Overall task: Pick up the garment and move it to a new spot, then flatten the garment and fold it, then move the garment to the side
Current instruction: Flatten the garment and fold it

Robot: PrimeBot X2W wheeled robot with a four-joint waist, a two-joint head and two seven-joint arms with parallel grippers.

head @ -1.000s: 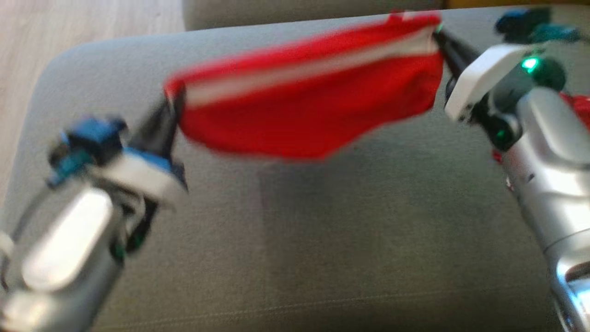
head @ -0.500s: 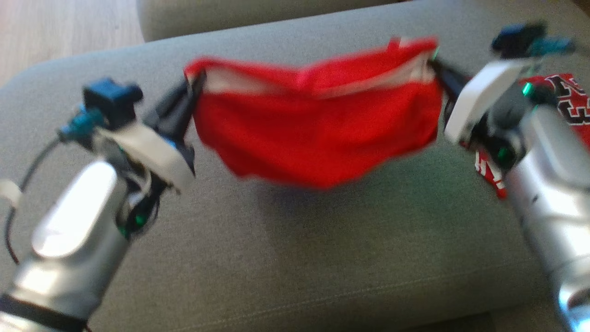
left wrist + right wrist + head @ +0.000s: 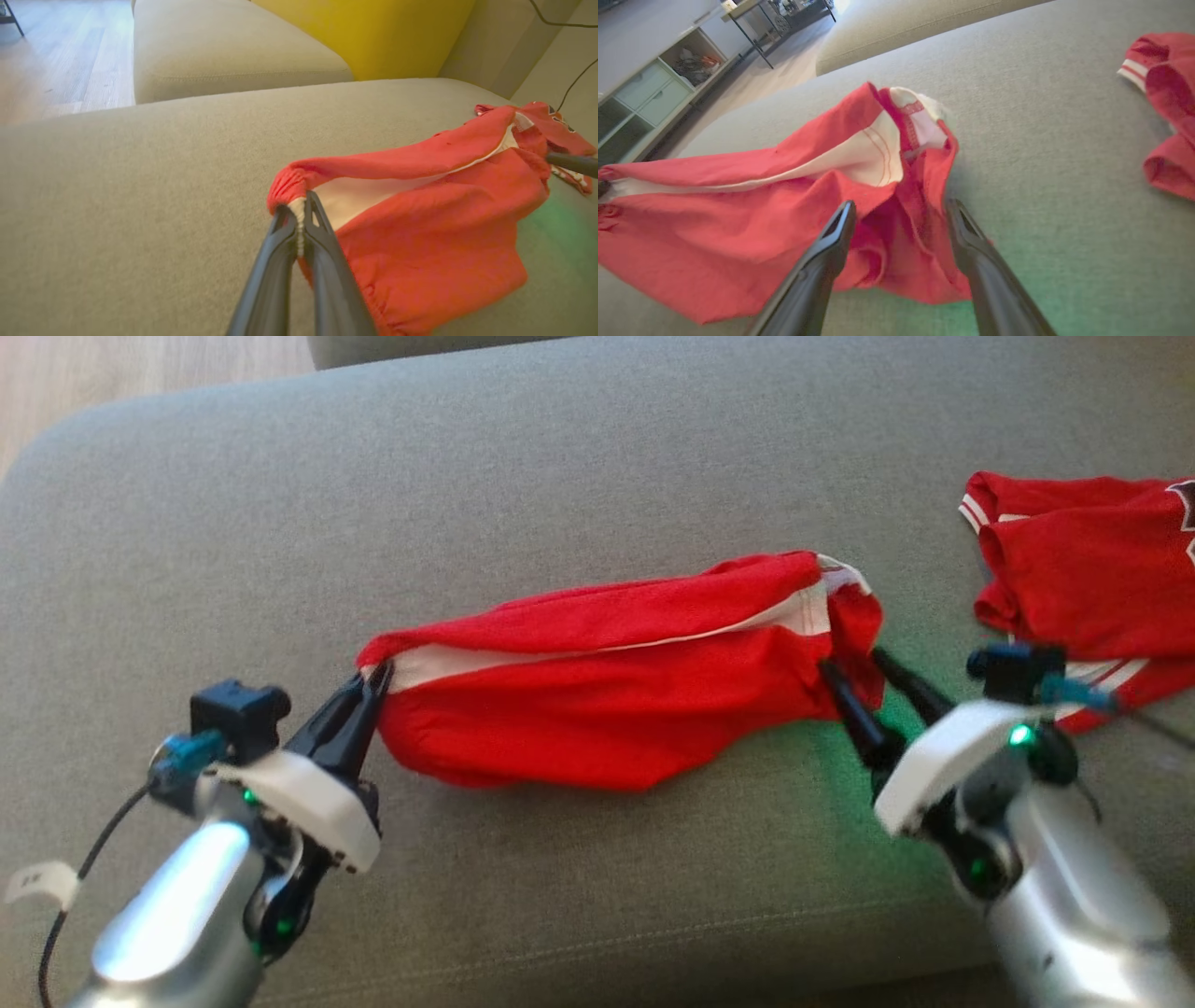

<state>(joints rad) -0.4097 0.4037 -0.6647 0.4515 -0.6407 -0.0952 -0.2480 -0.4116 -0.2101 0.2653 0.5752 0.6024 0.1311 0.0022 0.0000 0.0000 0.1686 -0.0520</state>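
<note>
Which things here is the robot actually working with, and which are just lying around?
In use: red cloth garment with white waistband; left gripper, shut on its corner; right gripper, open.
Lying about: second red garment with white stripes; yellow cushion.

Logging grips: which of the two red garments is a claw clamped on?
The central red garment, pinched by the left claw; the other red garment lies apart at right, untouched.

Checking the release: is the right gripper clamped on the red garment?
No, the right gripper stands open, fingers apart around the red garment.
</note>
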